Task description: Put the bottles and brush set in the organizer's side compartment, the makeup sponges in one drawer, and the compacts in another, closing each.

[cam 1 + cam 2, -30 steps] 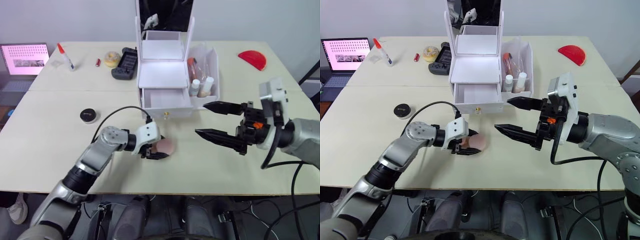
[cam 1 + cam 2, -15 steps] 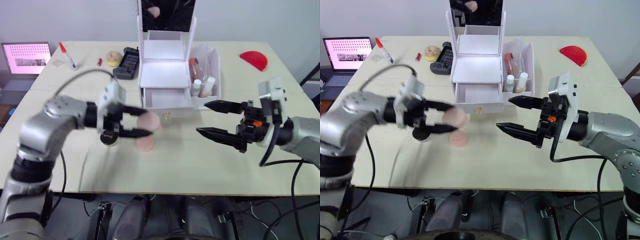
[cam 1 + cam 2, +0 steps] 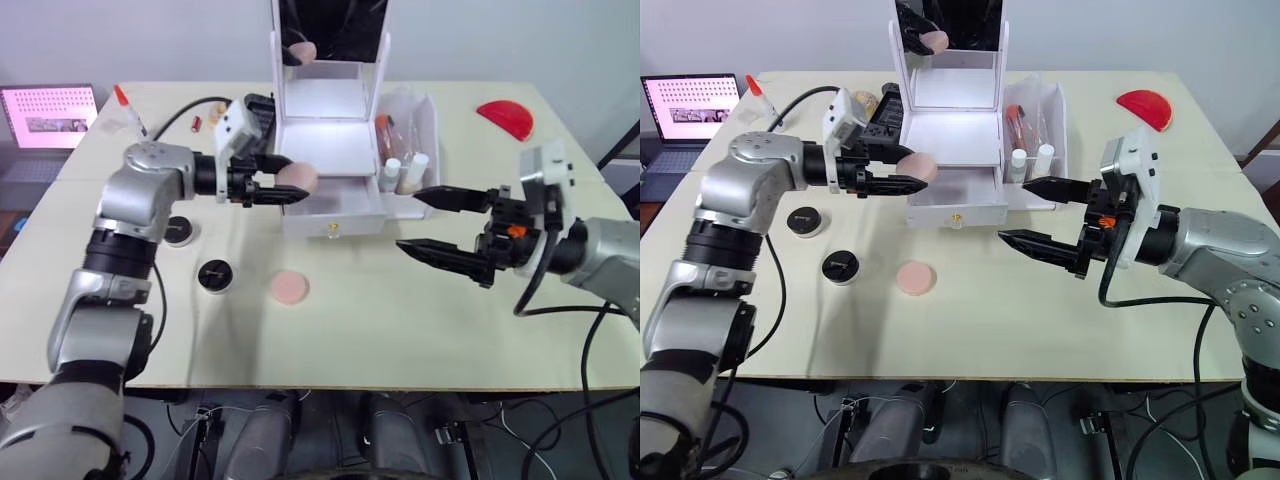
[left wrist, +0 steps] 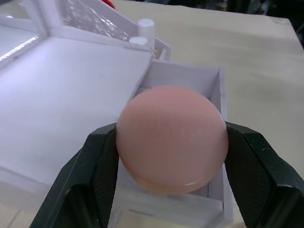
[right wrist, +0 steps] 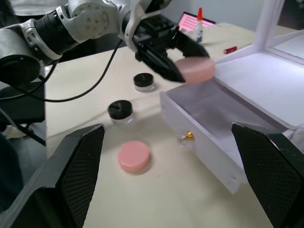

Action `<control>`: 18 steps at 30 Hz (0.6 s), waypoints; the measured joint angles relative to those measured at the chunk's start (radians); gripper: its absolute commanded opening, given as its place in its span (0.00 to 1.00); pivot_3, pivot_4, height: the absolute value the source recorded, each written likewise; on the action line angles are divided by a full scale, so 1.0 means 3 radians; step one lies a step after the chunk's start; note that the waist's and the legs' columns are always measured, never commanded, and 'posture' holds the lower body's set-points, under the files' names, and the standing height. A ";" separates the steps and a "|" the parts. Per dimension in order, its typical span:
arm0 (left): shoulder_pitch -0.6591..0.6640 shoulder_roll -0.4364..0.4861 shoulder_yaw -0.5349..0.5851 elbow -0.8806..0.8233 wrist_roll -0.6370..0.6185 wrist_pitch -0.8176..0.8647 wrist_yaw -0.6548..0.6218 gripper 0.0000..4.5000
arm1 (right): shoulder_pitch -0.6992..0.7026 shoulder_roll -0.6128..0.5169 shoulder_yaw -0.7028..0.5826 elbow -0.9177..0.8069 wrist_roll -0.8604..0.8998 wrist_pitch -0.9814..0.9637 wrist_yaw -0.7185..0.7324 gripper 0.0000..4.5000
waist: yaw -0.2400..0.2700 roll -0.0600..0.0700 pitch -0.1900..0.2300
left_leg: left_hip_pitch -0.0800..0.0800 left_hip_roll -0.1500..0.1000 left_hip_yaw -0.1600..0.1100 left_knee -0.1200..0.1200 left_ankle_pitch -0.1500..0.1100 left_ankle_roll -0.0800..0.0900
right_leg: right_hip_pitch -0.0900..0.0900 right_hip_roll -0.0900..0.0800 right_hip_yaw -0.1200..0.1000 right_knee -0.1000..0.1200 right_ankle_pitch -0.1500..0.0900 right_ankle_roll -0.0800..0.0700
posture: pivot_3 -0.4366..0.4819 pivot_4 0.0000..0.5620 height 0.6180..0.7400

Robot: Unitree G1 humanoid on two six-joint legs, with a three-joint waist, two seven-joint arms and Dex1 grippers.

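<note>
From the head camera, the left gripper (image 3: 283, 183) pinches a pink makeup sponge (image 3: 298, 177) above the organizer's (image 3: 330, 150) open top drawer (image 3: 333, 203); the second sponge (image 3: 290, 288) lies on the tabletop (image 3: 350, 320). From the left wrist, the sponge sits squeezed between both fingers (image 4: 90, 175). From the right wrist, the right gripper (image 5: 168, 178) hangs wide open, facing the drawer.

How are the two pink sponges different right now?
One sponge is clamped in the left gripper, held in the air over the open drawer; the other sponge lies flat and untouched on the table. Both are round, pale pink and look alike in size.
</note>
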 measured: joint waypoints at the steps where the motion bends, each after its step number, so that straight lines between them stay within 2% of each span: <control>1: -0.0025 -0.0018 -0.0026 0.0073 0.0040 -0.0061 -0.0032 0.59 | -0.0002 0.0002 0.0000 0.0000 -0.0013 -0.0001 -0.0019 1.00 | -0.0001 0.0000 0.0000 | 0.0000 0.0000 0.0000 0.0000 0.0000 0.0000 | 0.0000 0.0000 0.0000 0.0000 0.0000 0.0000 | 0.48 0.27 0.97; 18: -0.0191 -0.0278 -0.0047 0.0559 0.0296 -0.0341 -0.0223 0.59 | -0.0036 0.0135 -0.0053 -0.0012 -0.0016 -0.0032 -0.0262 1.00 | 0.0000 0.0000 0.0000 | -0.0001 -0.0001 0.0000 0.0002 0.0000 0.0000 | 0.0000 0.0000 0.0000 0.0001 0.0006 0.0010 | 0.48 0.27 0.97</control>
